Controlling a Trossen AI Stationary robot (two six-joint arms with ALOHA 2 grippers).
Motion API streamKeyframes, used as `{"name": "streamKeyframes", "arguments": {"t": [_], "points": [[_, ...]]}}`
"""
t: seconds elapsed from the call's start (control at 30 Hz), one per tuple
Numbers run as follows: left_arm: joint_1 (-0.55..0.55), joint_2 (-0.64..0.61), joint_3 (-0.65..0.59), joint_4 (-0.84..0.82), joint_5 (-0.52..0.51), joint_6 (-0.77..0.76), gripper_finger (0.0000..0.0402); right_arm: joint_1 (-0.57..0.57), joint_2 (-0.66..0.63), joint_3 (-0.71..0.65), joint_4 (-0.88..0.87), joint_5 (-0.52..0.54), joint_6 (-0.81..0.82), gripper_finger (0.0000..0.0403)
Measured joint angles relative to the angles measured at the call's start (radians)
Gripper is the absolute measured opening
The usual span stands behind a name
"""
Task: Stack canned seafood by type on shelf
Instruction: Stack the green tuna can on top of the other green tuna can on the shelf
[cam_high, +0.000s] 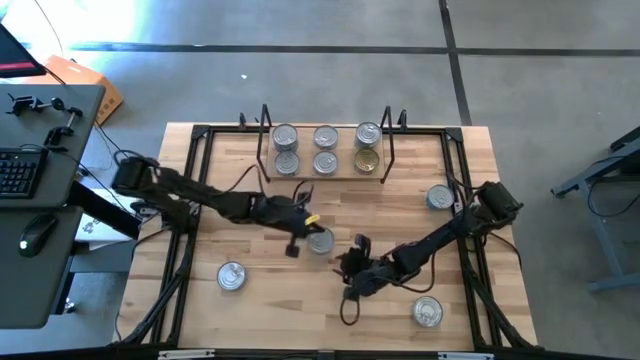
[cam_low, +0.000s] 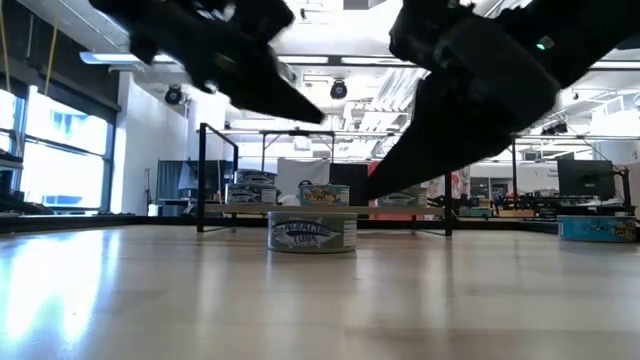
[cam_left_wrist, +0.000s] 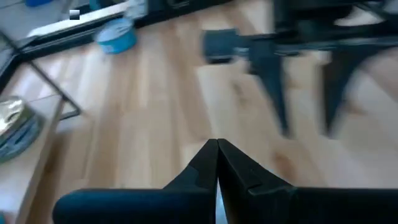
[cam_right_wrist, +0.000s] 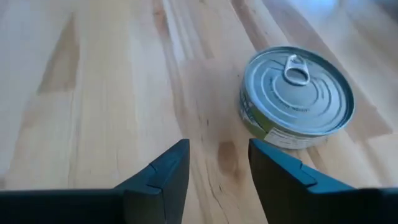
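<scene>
Nearest my right wrist camera was a silver-lidded tin (cam_right_wrist: 297, 96) with a pull tab, sitting flat on the bare wood of the table (cam_right_wrist: 93, 93), just ahead of the right claw (cam_right_wrist: 219, 168) and off to one side of it. I saw that claw's two dark fingers (cam_right_wrist: 166, 174) parted with only wood between them, holding nothing and not touching the tin. From overhead, the right claw (cam_high: 356, 246) sat near the middle of the table, beside that tin (cam_high: 320, 240).

The left claw (cam_high: 299, 226) hung just over the same area, close to the tin from the other side. Through its own wrist camera I saw its fingers (cam_left_wrist: 202, 163) pressed together, tip to tip, with nothing between them (cam_left_wrist: 217, 146), and the right arm's fingers (cam_left_wrist: 275, 87) blurred across the wood beyond.

The shelf (cam_high: 325, 172) stood at the far edge of the table, its wire uprights at both ends. It carried six tins in two rows: five silver-topped (cam_high: 285, 135) and one gold-topped (cam_high: 367, 161) at the right end of the nearer row.

Loose tins lay well apart on the table: one (cam_high: 231, 276) toward the near left, one (cam_high: 428, 312) near the front right, and one (cam_high: 439, 197) by the right edge.

From table height, the central tin (cam_low: 312, 232) showed a blue-lettered label, with the shelf (cam_low: 300, 208) behind it and both arms dark above.
</scene>
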Motion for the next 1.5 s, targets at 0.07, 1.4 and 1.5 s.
{"name": "streamKeyframes", "arguments": {"t": [0.07,1.4,1.5], "points": [[-0.031,-0.030,-0.013,-0.053,0.001,0.003,0.0000,0.000,0.000,0.000,-0.003,0.003,-0.068,0.0158],[-0.134,0.227,0.097,-0.032,-0.099,0.125,0.0001,-0.051,0.000,0.000,-0.025,0.051,-0.856,0.0243],[-0.134,0.228,0.119,-0.030,-0.099,0.125,0.0002,-0.035,0.022,0.000,-0.021,0.056,-0.843,0.0243]]}}
